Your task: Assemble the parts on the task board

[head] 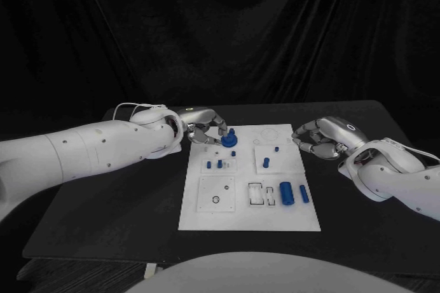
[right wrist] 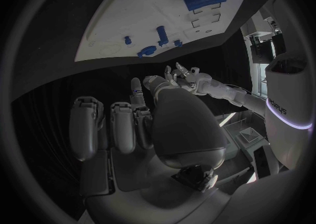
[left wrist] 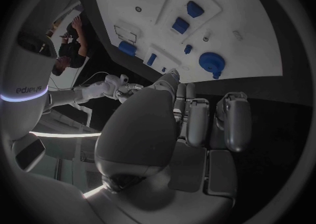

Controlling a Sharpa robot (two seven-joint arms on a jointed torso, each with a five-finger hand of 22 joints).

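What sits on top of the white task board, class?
Small blue parts lie or stand on the task board, including a round blue piece at its far edge beside the left robot hand. Anything under the board is hidden.

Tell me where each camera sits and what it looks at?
Head view: on the robot's head, looking down at the task board; both arms, left hand and right hand show.
Left wrist view: behind the left hand, facing the board.
Right wrist view: behind the right hand, facing the board.
All share the board and the round blue part.
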